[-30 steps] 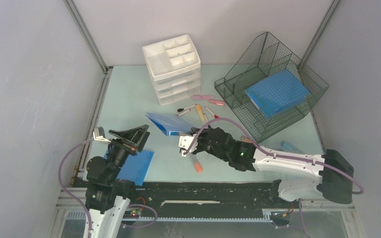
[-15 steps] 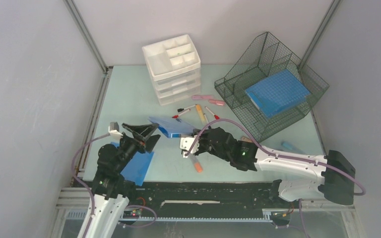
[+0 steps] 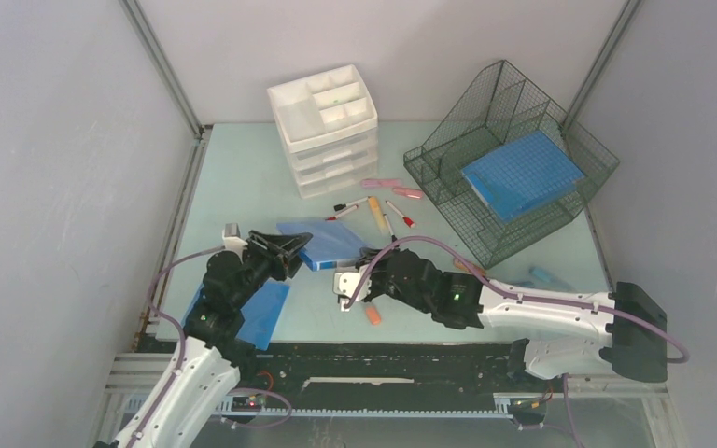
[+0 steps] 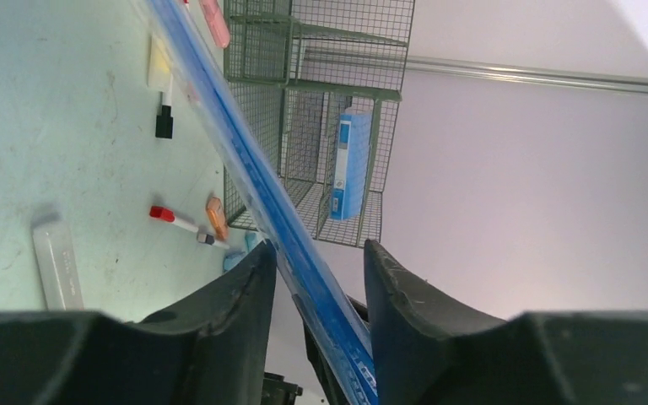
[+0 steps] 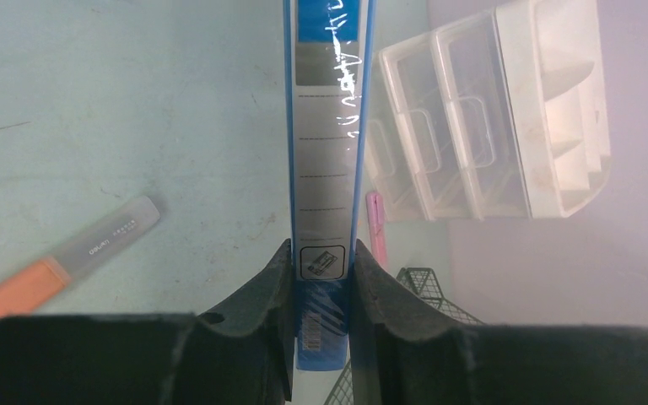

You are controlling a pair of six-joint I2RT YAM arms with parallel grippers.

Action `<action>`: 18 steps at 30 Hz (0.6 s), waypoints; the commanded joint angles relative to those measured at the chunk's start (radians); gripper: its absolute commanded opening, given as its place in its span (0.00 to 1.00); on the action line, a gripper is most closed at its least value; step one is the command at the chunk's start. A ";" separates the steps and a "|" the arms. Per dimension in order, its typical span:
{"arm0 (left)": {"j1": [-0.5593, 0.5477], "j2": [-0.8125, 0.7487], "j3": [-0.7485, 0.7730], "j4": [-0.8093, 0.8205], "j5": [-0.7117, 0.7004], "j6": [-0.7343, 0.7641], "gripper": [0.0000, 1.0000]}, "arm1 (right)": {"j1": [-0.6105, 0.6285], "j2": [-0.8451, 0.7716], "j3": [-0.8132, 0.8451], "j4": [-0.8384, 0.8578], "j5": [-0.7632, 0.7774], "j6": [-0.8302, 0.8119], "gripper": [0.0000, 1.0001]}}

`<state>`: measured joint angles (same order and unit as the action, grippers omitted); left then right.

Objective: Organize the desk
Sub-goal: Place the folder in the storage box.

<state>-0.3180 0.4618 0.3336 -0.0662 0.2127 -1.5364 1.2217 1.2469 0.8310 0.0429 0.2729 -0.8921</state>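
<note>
Right fingers (image 3: 353, 287) are clamped tight on the spine of the blue binder (image 3: 329, 239), which is held up above the middle of the pale green worktop (image 3: 243, 177), just in front of the white drawer unit (image 3: 327, 131). My left fingers (image 3: 292, 247) are spread either side of that binder's other edge, and there's daylight next to one of them, so no real pinch there as far as I can see. So where does the tidy-up stand? One blue folder (image 3: 523, 173) lies in the wire-mesh tray (image 3: 485, 103), and that's about all that looks put away. Plenty is loose: a scatter of markers (image 3: 373, 210) and pink pieces (image 3: 383, 184) between drawers and tray, an orange highlighter (image 3: 372, 315) right by my right wrist, a second flat blue folder (image 3: 266, 313) at the near left edge, and a small pale blue thing (image 3: 546, 277) off to the right. I'd call this early going, with most of the sorting left.
</note>
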 commanded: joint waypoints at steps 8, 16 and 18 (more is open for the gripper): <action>-0.004 -0.002 0.010 0.099 0.024 0.055 0.00 | 0.035 -0.040 0.043 0.001 -0.028 -0.033 0.01; -0.003 -0.099 -0.018 0.149 0.007 0.087 0.00 | 0.036 -0.050 0.058 -0.140 -0.119 -0.055 0.55; -0.003 -0.125 -0.025 0.152 0.004 0.092 0.00 | 0.036 -0.052 0.086 -0.219 -0.163 -0.056 0.70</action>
<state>-0.3187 0.3908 0.3058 -0.0196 0.2302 -1.4902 1.2438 1.2240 0.8448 -0.0544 0.2199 -0.9550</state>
